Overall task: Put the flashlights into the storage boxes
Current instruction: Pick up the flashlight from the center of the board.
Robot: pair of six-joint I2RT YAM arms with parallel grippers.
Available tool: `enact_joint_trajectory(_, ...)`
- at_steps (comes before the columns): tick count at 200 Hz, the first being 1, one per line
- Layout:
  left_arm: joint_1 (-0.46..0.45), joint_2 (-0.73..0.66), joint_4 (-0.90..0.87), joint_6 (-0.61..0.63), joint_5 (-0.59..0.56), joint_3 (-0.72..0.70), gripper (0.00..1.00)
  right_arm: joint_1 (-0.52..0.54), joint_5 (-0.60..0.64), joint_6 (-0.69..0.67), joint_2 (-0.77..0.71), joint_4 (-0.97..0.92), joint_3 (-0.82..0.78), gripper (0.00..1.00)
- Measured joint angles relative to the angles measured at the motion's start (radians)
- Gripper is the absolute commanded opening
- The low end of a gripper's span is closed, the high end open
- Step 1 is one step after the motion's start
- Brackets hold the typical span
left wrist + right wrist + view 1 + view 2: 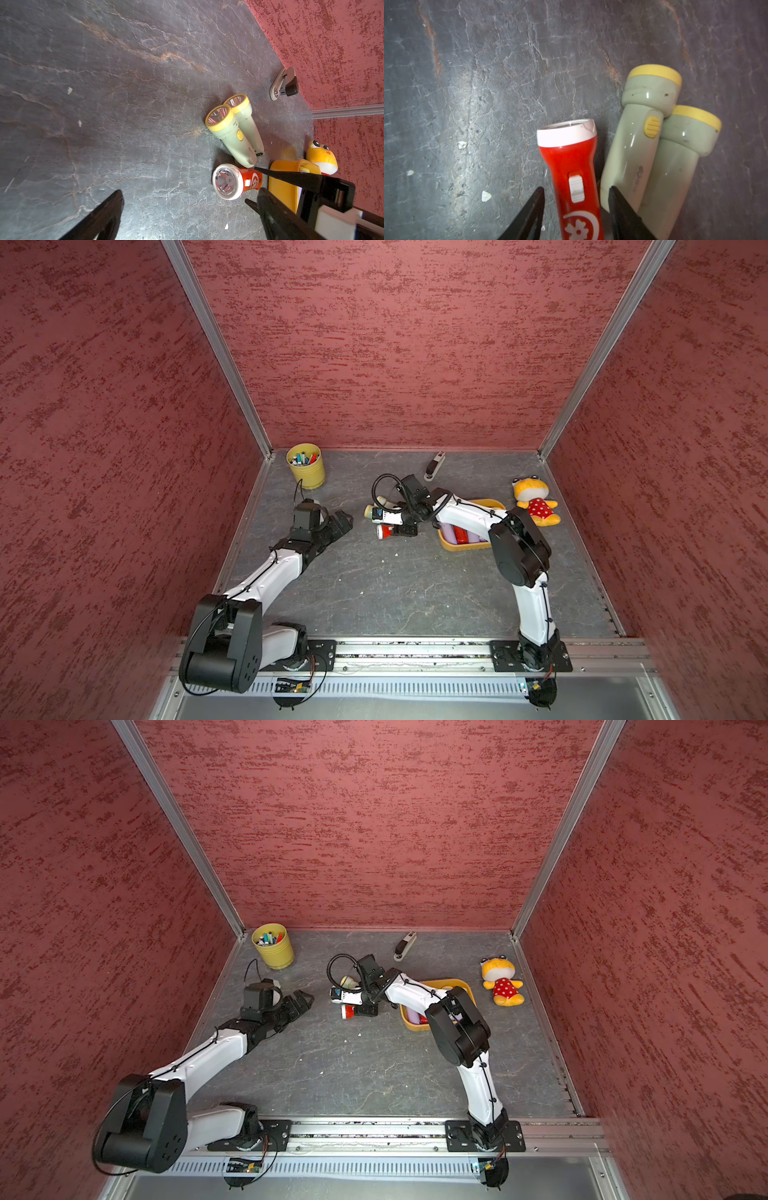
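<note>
A red flashlight (569, 162) with a white head lies on the grey table, left of the storage box (461, 548). My right gripper (576, 188) is open and straddles its body; a gap shows at each jaw. Two pale green flashlights (633, 145) with yellow heads lie side by side against it. In both top views the right gripper (392, 526) (357, 1006) covers most of them. The orange-yellow box holds lilac flashlights (449, 533) and a red one (460, 534), partly hidden by the right arm. My left gripper (343, 524) (190, 193) hangs open over bare table, left of the group.
A yellow ribbed cup (306, 466) with pens stands at the back left corner. A grey-black stapler (434, 466) lies near the back wall. A yellow plush toy (534, 502) in a red dotted dress lies right of the box. Red walls enclose three sides.
</note>
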Motion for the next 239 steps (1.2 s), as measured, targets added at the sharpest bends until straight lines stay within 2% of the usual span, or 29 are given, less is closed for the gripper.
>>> enact_joint_trajectory(90, 0.001, 0.013, 0.015, 0.000, 0.022, 0.000, 1.00, 0.001, -0.026, -0.003, 0.060, -0.043, 0.035, 0.49)
enact_joint_trajectory(154, 0.001, 0.031, 0.027, 0.003, 0.034, 0.000, 1.00, 0.008, 0.002, -0.008, 0.085, -0.056, 0.045, 0.46)
enact_joint_trajectory(192, -0.001, 0.031, 0.035, 0.004, 0.051, 0.000, 1.00, 0.008, 0.001, -0.010, 0.085, -0.065, 0.046, 0.34)
enact_joint_trajectory(239, -0.041, 0.045, 0.027, 0.026, 0.055, 0.026, 1.00, 0.009, 0.000, -0.003, 0.019, -0.034, -0.012, 0.30)
